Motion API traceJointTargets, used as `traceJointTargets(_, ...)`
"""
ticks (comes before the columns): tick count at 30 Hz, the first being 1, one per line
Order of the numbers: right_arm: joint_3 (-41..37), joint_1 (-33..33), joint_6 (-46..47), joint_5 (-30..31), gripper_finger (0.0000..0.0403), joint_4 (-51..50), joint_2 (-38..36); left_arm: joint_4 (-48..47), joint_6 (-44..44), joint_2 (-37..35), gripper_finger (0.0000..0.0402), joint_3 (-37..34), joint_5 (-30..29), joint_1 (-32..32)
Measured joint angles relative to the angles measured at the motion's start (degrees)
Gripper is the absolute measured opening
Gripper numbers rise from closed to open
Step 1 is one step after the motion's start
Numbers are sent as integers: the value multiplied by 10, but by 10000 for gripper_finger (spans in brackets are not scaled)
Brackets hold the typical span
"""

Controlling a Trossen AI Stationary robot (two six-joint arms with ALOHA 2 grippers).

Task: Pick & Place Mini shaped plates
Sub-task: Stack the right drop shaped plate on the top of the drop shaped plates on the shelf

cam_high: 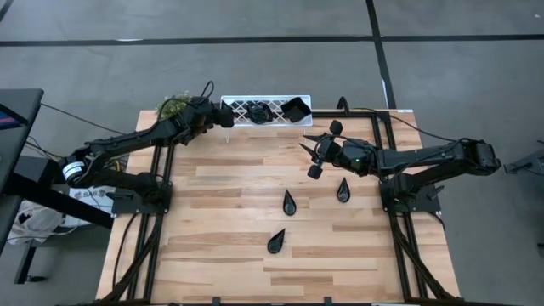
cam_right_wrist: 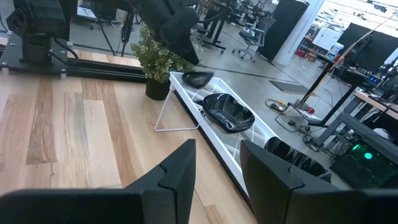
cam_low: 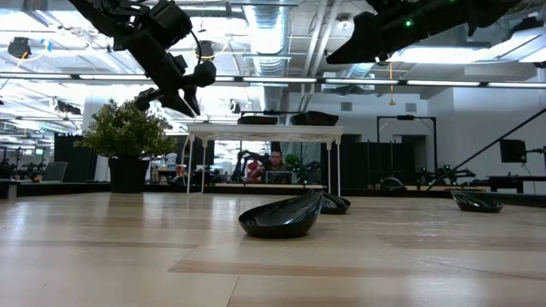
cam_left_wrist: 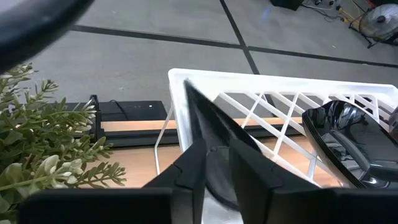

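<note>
Broadly, a pale wooden desk (cam_high: 246, 255) fills the high view, with two dark arms reaching in from either side. At its far edge stands a white lattice tray (cam_high: 242, 105) on thin wire legs, and just beside the tray's left end sits a small green potted plant (cam_high: 172, 106).

Left claw (cam_high: 228, 119) hangs at the tray's left end, above the lattice; in the left wrist view a glossy black mini plate (cam_left_wrist: 214, 180) sits between its fingers (cam_left_wrist: 193, 168), though I cannot tell whether the claw is clamped on it or has let go. Right claw (cam_high: 316, 153) hovers over the middle of the desk, nearer the far side, its fingers apart with nothing between them.

Two black dishes lie in the tray: a wavy-edged one (cam_high: 259, 111) near the middle and a squarish one (cam_high: 295, 109) at the right end. Three teardrop plates rest on the bare wood: one (cam_high: 342, 190) just right of centre, one (cam_high: 289, 202) near it, and one (cam_high: 276, 241) closer to the front edge
</note>
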Motion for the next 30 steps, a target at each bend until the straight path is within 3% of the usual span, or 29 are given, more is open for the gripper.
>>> traceJointTargets(4, 0, 0, 0, 0, 120, 0, 0, 0, 0, 0, 79, 0, 8, -1)
traceJointTargets(8, 0, 0, -21, 0, 120, 0, 0, 0, 0, 0, 81, 0, 62, -9)
traceJointTargets(13, 0, 0, -29, 0, 120, 2, 0, 1, -67, -1, 81, 0, 94, -75)
traceJointTargets(20, 0, 8, -23, -2, 120, 32, 0, 51, -88, -19, 81, -1, 60, -209)
traceJointTargets(30, 0, 22, 111, -2, 120, 66, 2, 53, -86, -81, 81, -7, -7, -393)
